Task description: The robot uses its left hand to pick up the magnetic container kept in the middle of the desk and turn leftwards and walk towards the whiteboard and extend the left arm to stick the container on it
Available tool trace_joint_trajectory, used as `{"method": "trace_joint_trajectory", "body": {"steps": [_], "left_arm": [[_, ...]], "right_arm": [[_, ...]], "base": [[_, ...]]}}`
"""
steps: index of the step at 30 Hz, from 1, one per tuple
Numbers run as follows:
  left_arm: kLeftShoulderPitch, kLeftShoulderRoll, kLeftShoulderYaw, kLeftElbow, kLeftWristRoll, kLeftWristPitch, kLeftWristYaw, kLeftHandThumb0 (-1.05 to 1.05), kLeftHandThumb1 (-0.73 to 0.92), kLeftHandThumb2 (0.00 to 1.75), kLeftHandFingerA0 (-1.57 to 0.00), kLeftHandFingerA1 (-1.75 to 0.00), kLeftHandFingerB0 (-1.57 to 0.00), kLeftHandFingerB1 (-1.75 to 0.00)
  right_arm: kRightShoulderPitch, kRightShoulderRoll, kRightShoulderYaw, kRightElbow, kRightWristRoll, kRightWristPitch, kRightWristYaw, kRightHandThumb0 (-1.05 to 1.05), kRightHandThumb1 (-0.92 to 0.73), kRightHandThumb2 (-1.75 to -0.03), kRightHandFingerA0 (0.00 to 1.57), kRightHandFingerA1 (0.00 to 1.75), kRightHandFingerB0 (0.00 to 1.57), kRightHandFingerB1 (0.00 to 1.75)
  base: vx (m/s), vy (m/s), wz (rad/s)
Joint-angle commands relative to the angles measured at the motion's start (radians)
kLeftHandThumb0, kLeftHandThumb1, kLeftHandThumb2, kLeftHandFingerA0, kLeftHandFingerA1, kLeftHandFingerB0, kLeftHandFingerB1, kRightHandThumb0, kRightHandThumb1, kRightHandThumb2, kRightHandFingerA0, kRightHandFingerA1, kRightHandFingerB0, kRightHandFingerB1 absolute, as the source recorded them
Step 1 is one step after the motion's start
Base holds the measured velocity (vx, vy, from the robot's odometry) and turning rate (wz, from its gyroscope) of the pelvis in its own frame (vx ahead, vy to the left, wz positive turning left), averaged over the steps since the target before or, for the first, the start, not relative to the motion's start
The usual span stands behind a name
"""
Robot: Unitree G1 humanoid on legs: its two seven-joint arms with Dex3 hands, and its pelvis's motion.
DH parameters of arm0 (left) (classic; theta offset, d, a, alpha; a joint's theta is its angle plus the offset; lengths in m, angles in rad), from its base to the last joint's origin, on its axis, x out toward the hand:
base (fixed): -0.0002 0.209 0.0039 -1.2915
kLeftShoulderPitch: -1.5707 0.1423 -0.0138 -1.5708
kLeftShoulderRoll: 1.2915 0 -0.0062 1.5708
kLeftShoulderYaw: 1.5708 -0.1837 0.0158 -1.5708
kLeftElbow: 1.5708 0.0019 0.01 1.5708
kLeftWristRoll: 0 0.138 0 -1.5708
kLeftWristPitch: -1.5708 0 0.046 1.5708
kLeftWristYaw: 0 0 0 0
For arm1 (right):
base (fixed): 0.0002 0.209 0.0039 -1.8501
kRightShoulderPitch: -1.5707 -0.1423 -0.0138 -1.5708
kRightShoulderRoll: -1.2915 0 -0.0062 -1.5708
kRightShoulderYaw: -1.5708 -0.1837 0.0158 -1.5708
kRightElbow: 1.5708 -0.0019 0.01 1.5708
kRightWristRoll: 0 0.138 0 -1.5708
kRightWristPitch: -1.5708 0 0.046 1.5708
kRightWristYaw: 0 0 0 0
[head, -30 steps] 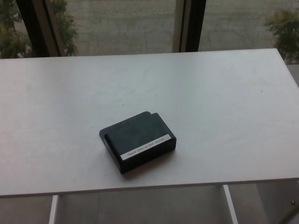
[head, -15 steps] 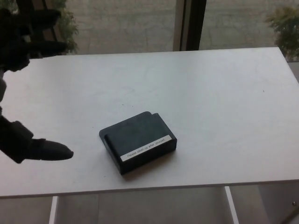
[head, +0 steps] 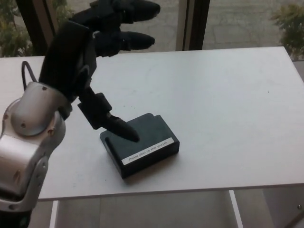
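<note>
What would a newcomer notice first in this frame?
The robot's black left hand on its silver forearm fills the picture's left, fingers spread, thumb pointing down over the black rectangular container with a white label strip. The container lies flat near the front middle of the white desk; whether the thumb touches it cannot be told. Behind the desk stands a dark window frame with outdoor paving beyond.

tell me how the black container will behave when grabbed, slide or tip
Probably rigid: the container looks like a hard box with crisp edges. Lying flat and low, it likely won't tip or roll. On the smooth desk it may skid if the left hand nudges it sideways.
</note>
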Motion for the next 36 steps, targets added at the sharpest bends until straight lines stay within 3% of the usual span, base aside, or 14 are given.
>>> {"method": "trace_joint_trajectory", "body": {"steps": [1,13,14,17,18,19,20,22,25,26,28,29,30,36], "left_arm": [[-0.112,-0.031,-0.134,0.230,0.117,0.418,0.059,-0.61,0.62,0.62,-0.54,-0.60,-0.50,-0.49],[-0.110,0.014,-0.237,0.389,0.254,0.293,0.055,-0.60,0.64,0.59,-0.47,-0.59,-0.50,-0.46],[-0.120,0.032,-0.287,0.420,0.306,0.274,0.051,-0.63,0.62,0.60,-0.65,-1.17,-0.48,-0.43],[-0.136,0.060,-0.364,0.470,0.384,0.242,0.046,-0.63,0.62,0.60,-0.65,-1.17,-0.48,-0.43],[-0.137,0.071,-0.384,0.463,0.400,0.246,0.043,-0.68,0.51,0.93,-0.68,-1.03,-0.38,-0.53],[-0.137,0.084,-0.407,0.454,0.421,0.250,0.038,-0.68,0.51,0.93,-0.68,-1.03,-0.38,-0.53],[-0.141,0.089,-0.421,0.450,0.432,0.268,0.033,-0.68,0.63,0.60,-0.36,-0.65,-0.46,-0.40],[-0.144,0.097,-0.440,0.447,0.448,0.272,0.028,-0.73,0.58,0.63,-0.30,-0.46,-0.42,-0.41],[-0.145,0.100,-0.447,0.446,0.460,0.272,0.024,-0.73,0.58,0.63,-0.30,-0.46,-0.42,-0.41],[-0.144,0.126,-0.501,0.452,0.524,0.257,0.034,-0.76,0.50,0.85,-0.22,-0.50,-0.28,-0.45],[-0.141,0.138,-0.537,0.462,0.576,0.244,0.053,-0.73,0.62,0.60,-0.26,-0.42,-0.34,-0.34],[-0.141,0.139,-0.541,0.464,0.583,0.242,0.057,-0.73,0.62,0.60,-0.26,-0.42,-0.34,-0.34],[-0.139,0.139,-0.567,0.481,0.621,0.228,0.084,-0.75,0.49,0.85,-0.22,-0.52,-0.30,-0.46],[-0.089,0.132,-0.612,0.472,0.688,0.247,0.126,-0.80,0.54,0.68,-0.25,-0.45,-0.37,-0.39]], "right_arm": [[-0.001,-0.010,0.036,0.000,-0.027,0.028,0.005,-0.22,-0.67,-0.60,0.77,0.57,0.57,0.43],[-0.014,-0.013,0.045,0.027,-0.020,0.034,0.004,-0.22,-0.64,-0.59,0.81,0.56,0.59,0.44],[-0.013,-0.014,0.047,0.024,-0.022,0.031,0.000,-0.23,-0.65,-0.59,0.82,0.57,0.59,0.44],[-0.012,-0.015,0.051,0.020,-0.024,0.028,-0.006,-0.23,-0.65,-0.59,0.82,0.57,0.59,0.44],[-0.011,-0.012,0.048,0.021,-0.019,0.027,-0.003,-0.21,-0.66,-0.59,0.80,0.54,0.60,0.44],[-0.009,-0.007,0.043,0.023,-0.012,0.026,0.000,-0.21,-0.66,-0.59,0.80,0.54,0.60,0.44],[-0.011,-0.007,0.041,0.027,-0.011,0.026,0.004,-0.21,-0.67,-0.60,0.80,0.55,0.59,0.44],[-0.010,-0.009,0.048,0.024,-0.021,0.022,-0.007,-0.22,-0.64,-0.59,0.81,0.56,0.61,0.45],[-0.009,-0.010,0.051,0.022,-0.025,0.020,-0.013,-0.22,-0.64,-0.59,0.81,0.56,0.61,0.45],[-0.006,-0.005,0.048,0.019,-0.020,0.016,-0.010,-0.22,-0.65,-0.59,0.81,0.58,0.60,0.44],[-0.011,-0.005,0.043,0.030,-0.016,0.024,-0.004,-0.22,-0.64,-0.59,0.81,0.54,0.61,0.44],[-0.012,-0.006,0.042,0.033,-0.016,0.027,-0.003,-0.22,-0.64,-0.59,0.81,0.54,0.61,0.44],[-0.023,-0.008,0.033,0.055,-0.010,0.040,0.005,-0.20,-0.66,-0.60,0.84,0.51,0.64,0.44],[-0.001,-0.008,0.033,0.050,-0.011,0.011,0.009,-0.22,-0.65,-0.59,0.83,0.54,0.65,0.46]], "base": [[0.00,0.000,0.00],[0.00,0.000,0.00],[0.00,0.000,0.00],[0.00,0.000,0.00],[0.00,0.000,0.00],[0.00,0.000,0.00],[0.00,0.000,0.00],[0.00,0.000,0.00],[0.00,0.000,0.00],[0.00,0.000,0.00],[0.00,0.000,0.00],[0.00,0.000,0.00],[0.00,0.000,0.00],[0.00,0.000,0.00]]}}
